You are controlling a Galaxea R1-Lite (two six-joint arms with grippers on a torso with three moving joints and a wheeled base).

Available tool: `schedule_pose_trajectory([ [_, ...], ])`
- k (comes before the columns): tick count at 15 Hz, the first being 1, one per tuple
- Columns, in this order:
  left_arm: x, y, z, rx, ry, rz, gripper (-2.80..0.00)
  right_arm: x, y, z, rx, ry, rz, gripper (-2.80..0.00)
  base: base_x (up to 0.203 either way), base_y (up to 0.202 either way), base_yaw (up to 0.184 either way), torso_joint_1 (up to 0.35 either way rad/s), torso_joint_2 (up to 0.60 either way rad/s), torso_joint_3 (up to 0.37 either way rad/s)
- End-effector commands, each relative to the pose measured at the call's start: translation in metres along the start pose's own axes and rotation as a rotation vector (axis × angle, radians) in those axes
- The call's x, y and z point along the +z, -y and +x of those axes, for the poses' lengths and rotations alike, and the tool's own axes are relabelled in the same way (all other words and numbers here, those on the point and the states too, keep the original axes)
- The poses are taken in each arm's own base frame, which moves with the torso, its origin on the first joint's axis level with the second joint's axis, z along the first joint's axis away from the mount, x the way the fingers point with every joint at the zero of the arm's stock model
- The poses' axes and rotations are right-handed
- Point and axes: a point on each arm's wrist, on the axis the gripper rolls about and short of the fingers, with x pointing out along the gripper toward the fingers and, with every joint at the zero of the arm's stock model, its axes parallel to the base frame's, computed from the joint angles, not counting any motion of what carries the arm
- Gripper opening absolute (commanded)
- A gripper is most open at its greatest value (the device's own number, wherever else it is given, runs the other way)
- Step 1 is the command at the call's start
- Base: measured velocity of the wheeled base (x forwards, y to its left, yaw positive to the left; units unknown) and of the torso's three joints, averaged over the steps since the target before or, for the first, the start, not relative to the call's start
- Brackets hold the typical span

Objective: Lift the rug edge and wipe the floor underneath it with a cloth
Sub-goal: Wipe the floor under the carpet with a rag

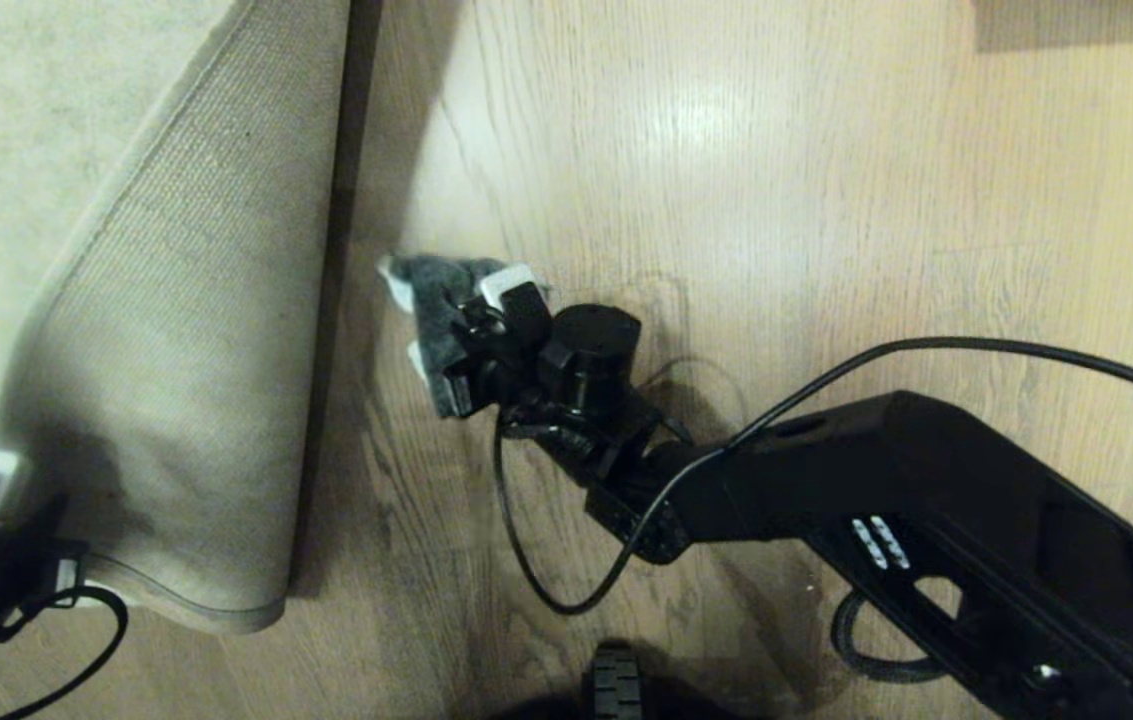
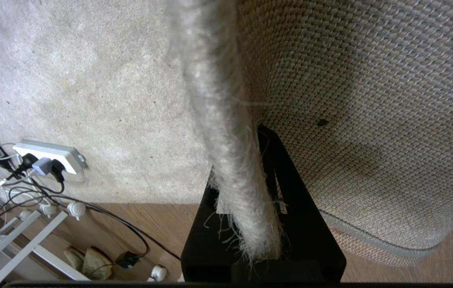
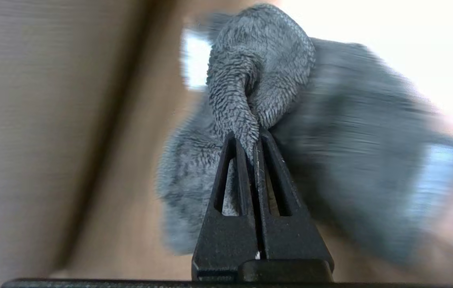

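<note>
Right gripper [image 3: 250, 140]: we see its jaws pinched tight on a fold of the cloth [image 3: 262, 64], which lies on the floor [image 1: 776, 180] just beside the lifted rug.
Left gripper [image 2: 246, 224]: we see it clamped on the rug edge [image 2: 226, 132], the woven backing turned up.
Hard to make out: we find the cloth's outer parts smeared in the right wrist view.
Around: a power strip [image 2: 48, 154] with cables sits on the rug.

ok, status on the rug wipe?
Left gripper shut on rug edge, corner held folded back. Right gripper shut on cloth, on the bare floor beside the fold. Nothing in the way.
</note>
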Motion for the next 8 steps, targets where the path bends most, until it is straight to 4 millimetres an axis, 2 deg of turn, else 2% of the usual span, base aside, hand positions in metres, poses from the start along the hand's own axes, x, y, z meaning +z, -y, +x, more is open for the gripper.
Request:
schedule_pose_trajectory([
  [1,0.003,-0.001,0.0,0.009,0.028,0.006,-2.8,-0.006,0.027,0.008,-0.059,0.029,-0.01,-2.8,0.0,0.0,0.0,0.0,0.0,0.0],
  [4,0.004,0.003,0.001,0.004,0.027,0.01,-2.8,0.008,0.051,0.016,-0.106,0.089,-0.016,-2.8,0.0,0.0,0.0,0.0,0.0,0.0],
  [8,0.006,0.008,0.001,0.011,0.023,0.011,-2.8,0.032,0.063,0.018,-0.135,0.14,-0.02,-2.8,0.0,0.0,0.0,0.0,0.0,0.0],
])
